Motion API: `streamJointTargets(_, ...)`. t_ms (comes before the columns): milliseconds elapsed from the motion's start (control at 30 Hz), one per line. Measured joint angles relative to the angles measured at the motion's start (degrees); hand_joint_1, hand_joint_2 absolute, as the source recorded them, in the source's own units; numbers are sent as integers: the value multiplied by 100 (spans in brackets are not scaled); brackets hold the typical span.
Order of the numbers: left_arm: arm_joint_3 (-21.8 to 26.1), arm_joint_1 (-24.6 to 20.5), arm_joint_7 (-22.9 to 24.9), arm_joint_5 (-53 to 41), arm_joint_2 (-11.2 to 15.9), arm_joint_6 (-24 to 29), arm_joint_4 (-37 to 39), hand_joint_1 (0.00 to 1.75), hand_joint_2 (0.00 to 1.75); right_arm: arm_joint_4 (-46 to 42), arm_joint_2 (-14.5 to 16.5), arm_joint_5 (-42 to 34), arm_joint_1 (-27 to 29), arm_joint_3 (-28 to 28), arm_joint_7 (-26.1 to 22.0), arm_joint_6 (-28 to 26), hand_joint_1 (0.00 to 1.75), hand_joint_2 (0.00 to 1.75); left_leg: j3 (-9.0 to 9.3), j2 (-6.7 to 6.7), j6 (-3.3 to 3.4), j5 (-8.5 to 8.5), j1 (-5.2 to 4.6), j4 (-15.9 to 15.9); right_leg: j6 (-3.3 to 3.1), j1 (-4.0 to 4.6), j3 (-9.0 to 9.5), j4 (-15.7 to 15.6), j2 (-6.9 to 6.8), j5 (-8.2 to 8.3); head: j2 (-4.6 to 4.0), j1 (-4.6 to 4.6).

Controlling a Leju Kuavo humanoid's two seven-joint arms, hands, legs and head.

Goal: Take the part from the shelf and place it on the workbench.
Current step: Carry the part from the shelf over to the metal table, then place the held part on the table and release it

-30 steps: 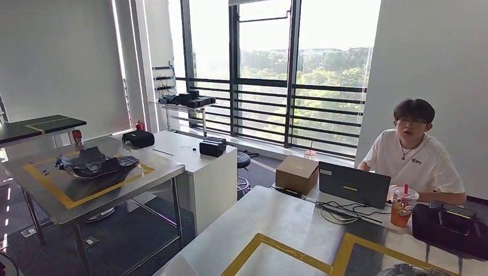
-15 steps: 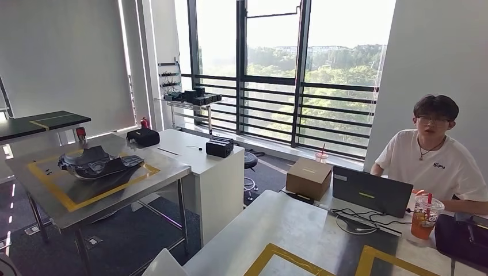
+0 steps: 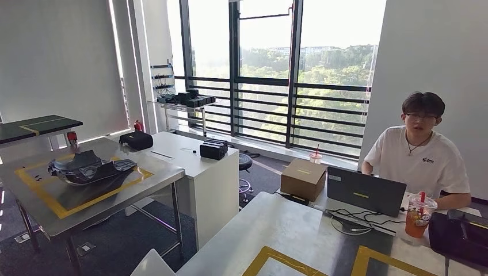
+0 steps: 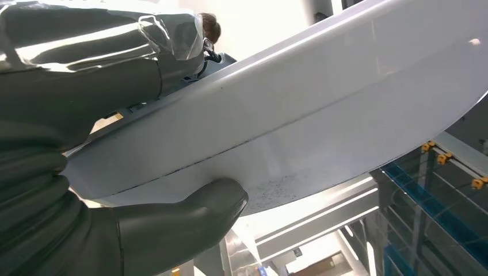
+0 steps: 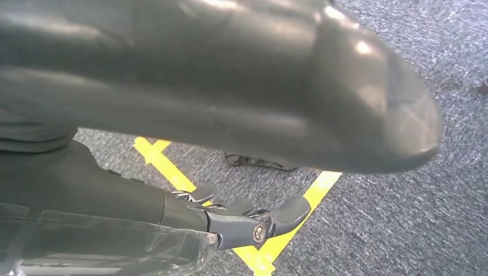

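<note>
The part [image 4: 322,115] is a long, curved white panel. My left hand [image 4: 86,172] grips it at one end, the thumb [image 4: 190,213] pressed against its underside and the fingers wrapped over its upper edge. A white corner of the part [image 3: 152,265] pokes up at the lower edge of the head view. Just beyond it stands the grey workbench [image 3: 282,224] with yellow tape outlines. My right hand [image 5: 190,115] hangs over the carpet with nothing in it, its dark fingers [image 5: 253,221] slightly bent and apart from the thumb.
A person [image 3: 423,155] sits at the workbench's far right behind a laptop [image 3: 365,191], a cardboard box [image 3: 304,178] and a drink cup [image 3: 419,215]. A second taped bench [image 3: 144,178] at the left carries a dark moulded part [image 3: 86,167]. A white cabinet [image 3: 216,178] stands between them.
The whole picture has shifted back and forth, so the camera has moved. The white corner of the held part has stayed at the head view's lower edge.
</note>
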Motion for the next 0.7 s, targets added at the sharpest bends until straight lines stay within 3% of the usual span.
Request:
streamJointTargets(133, 1, 2, 9, 0, 3, 1, -4, 175, 175, -10, 8, 0, 2, 0, -4, 8, 0, 0, 10, -2, 45, 9, -15, 9, 37, -3, -25, -5, 13, -4, 1, -7)
streamJointTargets(200, 0, 2, 14, 2, 10, 4, -27, 175, 175, -43, 26, 1, 20, 0, -8, 36, 0, 0, 41, 43, 136, 116, -32, -9, 95, -11, -110, 134, -1, -88, 2, 0)
streamJointTargets(300, -10, 6, 47, 9, 17, 14, -74, 175, 175, -139, 64, 0, 36, 0, -10, 120, 0, 0, 69, 197, 286, 201, -66, -75, 93, -18, -753, 1426, -123, -631, 5, 36)
streamJointTargets(333, -14, 10, 57, 9, 20, 15, -74, 175, 175, -155, 70, 0, 38, 0, -11, 136, 0, 0, 66, 224, 293, 198, -83, -74, 89, -17, -929, 1779, -129, -745, 6, 42)
streamJointTargets(367, -16, 12, 63, 9, 21, 16, -74, 175, 175, -168, 79, 1, 44, 0, -11, 147, 0, 0, 66, 243, 298, 196, -95, -73, 104, -18, -991, 1894, -132, -758, 5, 46)
streamJointTargets(400, -18, 12, 69, 9, 22, 20, -74, 175, 175, -180, 87, 1, 50, 0, -11, 156, 0, 0, 68, 261, 299, 194, -104, -73, 129, -17, -949, 1800, -138, -697, 6, 49)
streamJointTargets(467, -22, 11, 95, 9, 22, 38, -81, 175, 175, -215, 102, 1, 54, 0, -14, 184, 0, 0, 80, 299, 295, 188, -119, -70, 183, -13, -600, 1101, -195, -420, 6, 55)
streamJointTargets(533, -31, 9, 123, 10, 21, 59, -93, 175, 175, -261, 114, 0, 46, 0, -18, 220, 0, 0, 91, 337, 265, 168, -153, -58, 163, 15, -203, 301, -312, -159, 5, 57)
streamJointTargets(567, -37, 8, 129, 13, 22, 63, -97, 175, 175, -281, 121, -1, 42, 0, -20, 232, 0, 0, 96, 355, 241, 154, -166, -52, 128, 31, -104, 95, -346, -97, 4, 56)
streamJointTargets(700, -72, 3, 135, 17, 25, 65, -112, 175, 175, -325, 157, -1, 51, 0, -21, 245, 0, 0, 70, 378, 115, 61, -141, 38, -20, 25, -49, 6, -256, -42, 5, 43)
